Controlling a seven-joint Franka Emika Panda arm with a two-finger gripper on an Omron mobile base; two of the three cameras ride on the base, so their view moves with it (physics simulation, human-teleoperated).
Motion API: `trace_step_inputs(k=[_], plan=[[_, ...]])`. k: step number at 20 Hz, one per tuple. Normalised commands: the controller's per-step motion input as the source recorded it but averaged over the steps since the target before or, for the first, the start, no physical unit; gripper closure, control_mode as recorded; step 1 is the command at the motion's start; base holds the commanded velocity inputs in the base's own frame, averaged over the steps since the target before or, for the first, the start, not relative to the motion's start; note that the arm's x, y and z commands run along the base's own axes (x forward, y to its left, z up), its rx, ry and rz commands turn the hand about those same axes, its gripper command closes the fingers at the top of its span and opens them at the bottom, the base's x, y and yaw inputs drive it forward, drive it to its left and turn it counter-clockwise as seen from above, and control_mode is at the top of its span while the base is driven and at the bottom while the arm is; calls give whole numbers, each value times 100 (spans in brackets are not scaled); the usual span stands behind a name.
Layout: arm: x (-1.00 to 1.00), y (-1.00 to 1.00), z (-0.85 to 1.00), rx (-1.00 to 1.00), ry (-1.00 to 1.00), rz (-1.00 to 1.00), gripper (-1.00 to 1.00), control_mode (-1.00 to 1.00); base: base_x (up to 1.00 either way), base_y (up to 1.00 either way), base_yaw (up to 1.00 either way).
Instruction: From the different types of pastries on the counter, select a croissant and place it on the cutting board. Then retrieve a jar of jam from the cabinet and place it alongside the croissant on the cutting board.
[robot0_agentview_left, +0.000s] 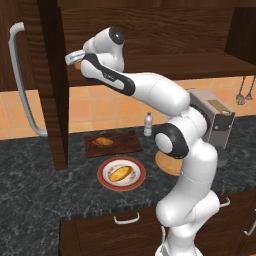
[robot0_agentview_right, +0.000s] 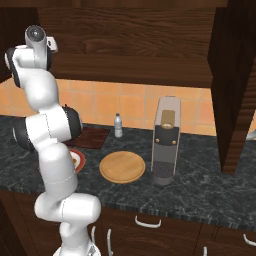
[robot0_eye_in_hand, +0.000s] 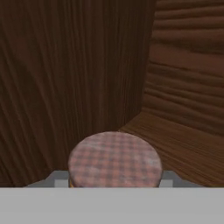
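The gripper (robot0_agentview_left: 75, 58) is clamped on the jar of jam (robot0_eye_in_hand: 114, 159) inside the cabinet (robot0_agentview_left: 47, 75). The croissant (robot0_agentview_left: 102, 142) lies on the cutting board (robot0_agentview_left: 127, 144).

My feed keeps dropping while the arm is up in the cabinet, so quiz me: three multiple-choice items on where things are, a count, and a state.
1. Where does the croissant lie?
A. on the cutting board
B. on the red-rimmed plate
C. inside the cabinet

2. How many round plates are on the counter?
A. one
B. two
C. three

3. What is the gripper doing?
A. hanging open above the counter
B. shut on the jar of jam inside the cabinet
C. shut on the clear bottle

Answers:
1. A, the brown crescent rests on the dark reddish board in the left base view.
2. B, a red-rimmed plate holding the yellow pastry and a bare tan plate.
3. B, the hand view shows the fingers on either side of the checked lid, with cabinet walls behind.
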Motion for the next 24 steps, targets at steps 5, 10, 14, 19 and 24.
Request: trace_step_inputs(k=[5,10,14,19,24], plan=[[-42,-25,-1,2,-2,0,100,-100,0,0,0],[-98,-49,0,3,-7,0,100,-100,0,0,0],[-100,-60,-13,9,-12,0,100,-100,0,0,0],[-100,-70,-2,9,-14,0,100,-100,0,0,0],[-98,-74,0,7,1,-25,100,-100,0,0,0]])
